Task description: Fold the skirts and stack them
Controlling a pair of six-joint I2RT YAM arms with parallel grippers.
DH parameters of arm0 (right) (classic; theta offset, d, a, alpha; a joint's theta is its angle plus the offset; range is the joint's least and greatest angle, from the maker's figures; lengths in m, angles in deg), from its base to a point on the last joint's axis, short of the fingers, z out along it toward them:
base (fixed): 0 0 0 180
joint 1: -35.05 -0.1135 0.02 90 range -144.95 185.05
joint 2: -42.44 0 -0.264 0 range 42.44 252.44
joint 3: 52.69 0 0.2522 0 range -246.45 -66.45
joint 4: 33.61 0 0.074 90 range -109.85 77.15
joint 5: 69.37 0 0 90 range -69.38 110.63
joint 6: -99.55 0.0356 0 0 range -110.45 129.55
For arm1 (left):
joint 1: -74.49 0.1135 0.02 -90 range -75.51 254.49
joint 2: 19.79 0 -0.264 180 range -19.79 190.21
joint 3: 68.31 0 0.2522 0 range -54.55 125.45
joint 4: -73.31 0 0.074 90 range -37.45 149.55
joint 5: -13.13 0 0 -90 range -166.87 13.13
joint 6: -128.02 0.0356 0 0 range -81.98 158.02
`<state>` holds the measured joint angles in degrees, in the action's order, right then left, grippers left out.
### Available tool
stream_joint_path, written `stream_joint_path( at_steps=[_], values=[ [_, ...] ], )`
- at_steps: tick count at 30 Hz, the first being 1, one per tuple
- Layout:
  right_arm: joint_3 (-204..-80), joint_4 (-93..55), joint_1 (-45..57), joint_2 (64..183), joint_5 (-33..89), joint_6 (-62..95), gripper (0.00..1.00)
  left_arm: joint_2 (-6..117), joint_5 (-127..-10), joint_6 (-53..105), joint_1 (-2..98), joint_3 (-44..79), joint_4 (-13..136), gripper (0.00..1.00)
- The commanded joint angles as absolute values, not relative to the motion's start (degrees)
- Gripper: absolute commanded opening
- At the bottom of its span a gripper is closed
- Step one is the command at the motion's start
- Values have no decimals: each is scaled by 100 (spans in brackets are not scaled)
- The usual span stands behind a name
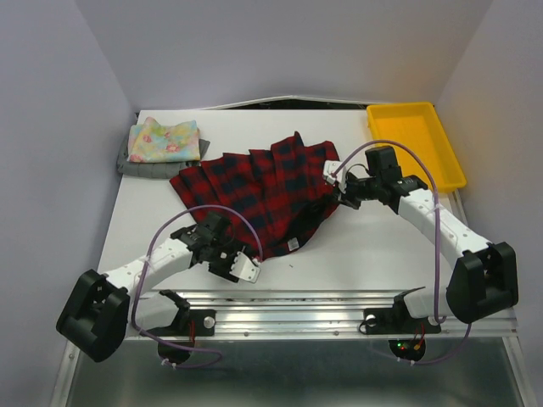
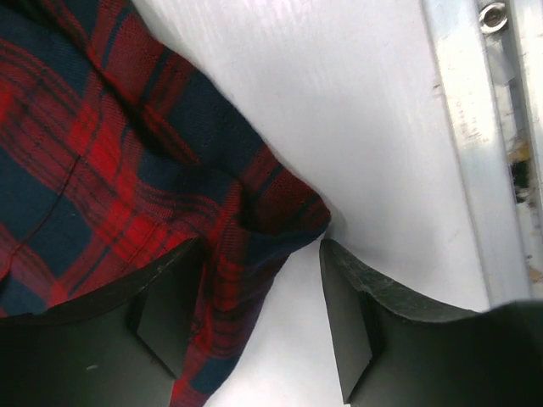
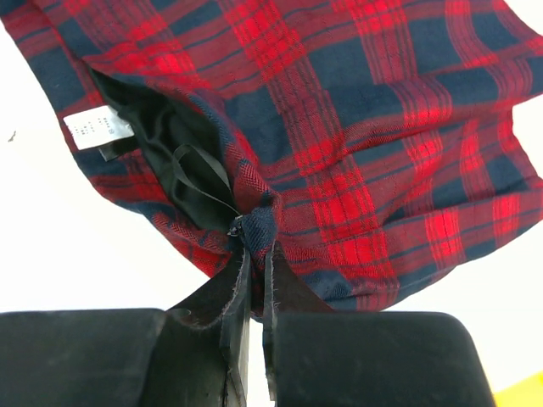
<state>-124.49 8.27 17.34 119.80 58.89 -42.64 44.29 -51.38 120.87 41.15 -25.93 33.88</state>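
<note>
1. Resting folded at the far left, the floral skirt [image 1: 164, 140] lies on the grey skirt [image 1: 127, 166].
2. The left gripper [image 2: 254, 263] has its jaws apart, straddling the near corner of the plaid skirt [image 1: 254, 191], which lies spread mid-table. It grips nothing yet. It is best to close only once the hem sits deep between the pads.
3. The right gripper [image 3: 253, 254] is pinched tight on the plaid skirt's waist edge. Lifting both ends evenly should keep the fold straight.

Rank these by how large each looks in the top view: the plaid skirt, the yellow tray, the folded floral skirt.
1. plaid skirt, spread out, clearly largest
2. yellow tray
3. floral skirt, folded, smallest
All lie on the table, so nearness hardly affects this.
</note>
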Motion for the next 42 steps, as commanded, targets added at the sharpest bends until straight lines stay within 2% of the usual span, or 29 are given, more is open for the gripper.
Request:
stream_joint_path(
  at_steps=[1,2,5,7,8,11,15,17,23,27,32,42],
  values=[
    [-12595,450,1704,11767,5693,-3845,1,4525,-5226,12082,4065,-2634,3485,58],
    [-12613,423,1773,11758,5684,-3827,1,4525,-5270,12021,4065,-2582,3468,32],
    [-12736,397,1940,11723,5587,-3616,1,4376,-5132,11450,4258,-2197,3363,8],
    [-12989,335,2265,11758,5508,-3239,1,4088,-4798,10925,4652,-1836,3327,0],
    [-13113,309,2405,11845,5482,-3099,1,4016,-4622,10695,5150,-1651,3423,0],
    [-13876,168,2959,12222,5368,-2370,1,4006,-4164,9755,5751,-407,3546,0],
    [-15229,133,3329,12863,5157,-1307,1,4540,-3733,8340,6769,897,3924,0],
    [-15913,124,3330,13067,5191,-1007,1,4744,-3601,7630,6930,1572,4126,0],
    [-17033,150,3330,13569,5367,-136,1,5123,-3329,6282,7054,2436,4584,0],
    [-16824,150,3330,13236,5314,-197,1,4965,-3126,6149,7062,2402,4295,0],
    [-16120,379,3330,12349,5385,-390,1,4192,-2784,6281,7062,2419,3618,0],
    [-15733,1293,3330,10081,5587,-504,1,2680,-2906,5832,7062,3421,2528,0]
  ],
)
